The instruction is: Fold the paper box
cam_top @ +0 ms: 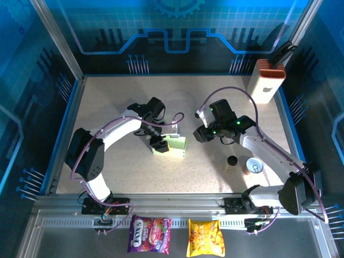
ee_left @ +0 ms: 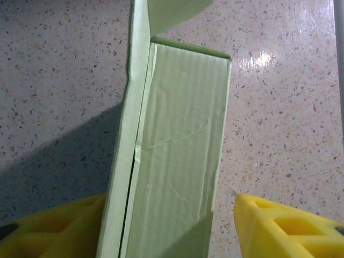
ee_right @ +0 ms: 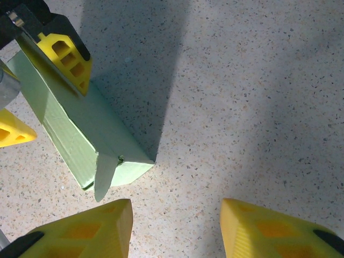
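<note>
My left gripper (ee_left: 171, 209) straddles the paper box (ee_left: 183, 140) on the tabletop (ee_right: 258, 107), jaws spread, not pinching. The body looks formed — I judge end-closing is in hand. The right gripper (ee_right: 174, 207), spread and empty, hangs just short of that end. Next, tuck in the loose flap (ee_right: 105, 180).

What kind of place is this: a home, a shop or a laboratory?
Probably a laboratory robot cell: a left arm and a right arm bolted to an aluminium rail, and a speckled table fenced by blue printed panels.
</note>
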`<action>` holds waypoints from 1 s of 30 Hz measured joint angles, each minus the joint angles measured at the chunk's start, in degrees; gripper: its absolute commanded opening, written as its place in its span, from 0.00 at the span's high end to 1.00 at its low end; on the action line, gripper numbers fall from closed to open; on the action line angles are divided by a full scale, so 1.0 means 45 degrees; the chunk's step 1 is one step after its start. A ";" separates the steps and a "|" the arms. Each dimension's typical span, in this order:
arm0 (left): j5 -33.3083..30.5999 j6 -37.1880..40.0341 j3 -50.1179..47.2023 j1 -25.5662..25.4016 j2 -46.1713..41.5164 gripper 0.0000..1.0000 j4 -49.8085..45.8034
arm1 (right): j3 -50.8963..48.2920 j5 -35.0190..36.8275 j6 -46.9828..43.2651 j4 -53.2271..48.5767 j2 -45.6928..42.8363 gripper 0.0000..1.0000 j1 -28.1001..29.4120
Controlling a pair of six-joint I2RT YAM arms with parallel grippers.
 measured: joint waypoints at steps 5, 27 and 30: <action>-0.0160 0.0029 -0.0005 0.0000 0.0015 0.51 0.0019 | 0.0000 0.0005 0.0005 0.0000 0.0000 0.53 0.0049; -0.0651 -0.1787 -0.0481 -0.0165 -0.0359 0.53 0.0641 | 0.0835 -0.0335 0.2006 -0.0053 0.2016 0.59 0.1438; -0.0680 -0.1943 -0.0486 -0.0170 -0.0374 0.52 0.0661 | 0.0831 -0.0330 0.2254 -0.0053 0.2147 0.62 0.1545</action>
